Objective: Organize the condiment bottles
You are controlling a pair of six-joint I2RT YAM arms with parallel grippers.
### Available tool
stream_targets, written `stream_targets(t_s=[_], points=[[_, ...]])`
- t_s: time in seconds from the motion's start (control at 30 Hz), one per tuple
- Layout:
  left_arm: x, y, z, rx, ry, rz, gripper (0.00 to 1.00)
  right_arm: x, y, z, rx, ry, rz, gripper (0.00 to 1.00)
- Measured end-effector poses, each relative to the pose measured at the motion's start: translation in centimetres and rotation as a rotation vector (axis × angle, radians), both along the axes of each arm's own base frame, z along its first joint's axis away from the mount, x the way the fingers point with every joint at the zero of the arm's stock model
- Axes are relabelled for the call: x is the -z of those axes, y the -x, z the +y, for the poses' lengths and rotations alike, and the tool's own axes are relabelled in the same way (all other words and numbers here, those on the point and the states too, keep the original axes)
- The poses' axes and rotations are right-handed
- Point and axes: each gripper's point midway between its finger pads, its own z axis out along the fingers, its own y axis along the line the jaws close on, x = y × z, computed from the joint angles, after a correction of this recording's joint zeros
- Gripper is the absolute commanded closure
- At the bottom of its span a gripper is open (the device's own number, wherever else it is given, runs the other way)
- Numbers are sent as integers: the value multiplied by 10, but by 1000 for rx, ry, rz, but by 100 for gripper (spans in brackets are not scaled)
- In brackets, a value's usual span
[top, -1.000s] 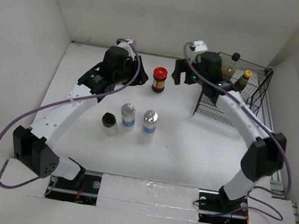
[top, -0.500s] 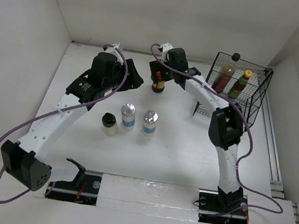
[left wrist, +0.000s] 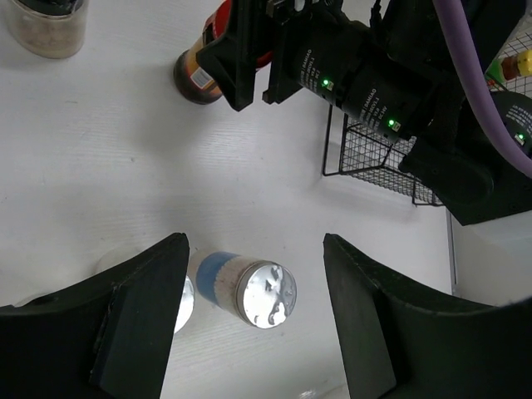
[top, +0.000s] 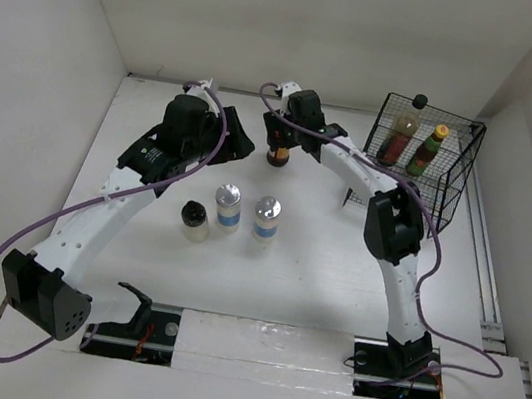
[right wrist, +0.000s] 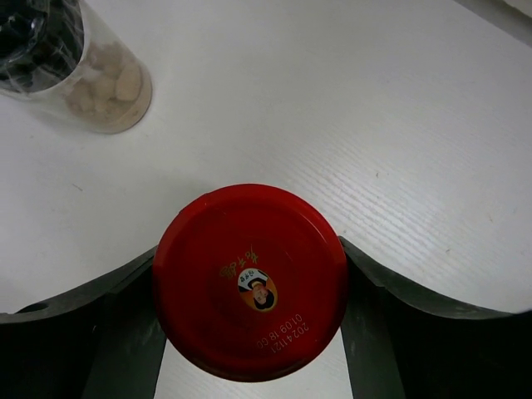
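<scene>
The right gripper [top: 281,143] reaches across to the far middle of the table [top: 317,258] and straddles the red-lidded jar [right wrist: 249,281], which stands upright there. Its fingers [right wrist: 116,332] have closed in, one on each side just under the lid, and most likely press the glass. This looks like a grasp to carry the jar to the wire basket [top: 454,184] at far right, where a brown sauce bottle [top: 403,132] and a yellow-capped bottle [top: 425,154] already stand. The left gripper [left wrist: 253,243] hangs part open and empty above two silver-capped shakers [left wrist: 264,293], probably waiting its turn.
</scene>
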Motion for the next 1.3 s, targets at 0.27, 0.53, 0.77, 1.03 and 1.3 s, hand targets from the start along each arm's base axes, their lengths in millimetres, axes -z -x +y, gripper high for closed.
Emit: stream_targets(t_s=[0.27,0.53,0.77,1.03,1.3], points=[[-3,-2,-7,35,12,-15,38,-72,66,-46,25,-25,-14,57],[-1,-17,-31,85,-27,-18,38,-277,122,-188,245,-222,-382,61],[-3,-30,-40,99,-24,-28,37,-285,116,-274,432,-189,-407,63],[-20,-43,-45,113,-35,-75,36,-183,73,-280,448,-110,-136,64],[-19,-44,-43,108,-47,-73,36,-185,62,-281,449,-131,-167,64]])
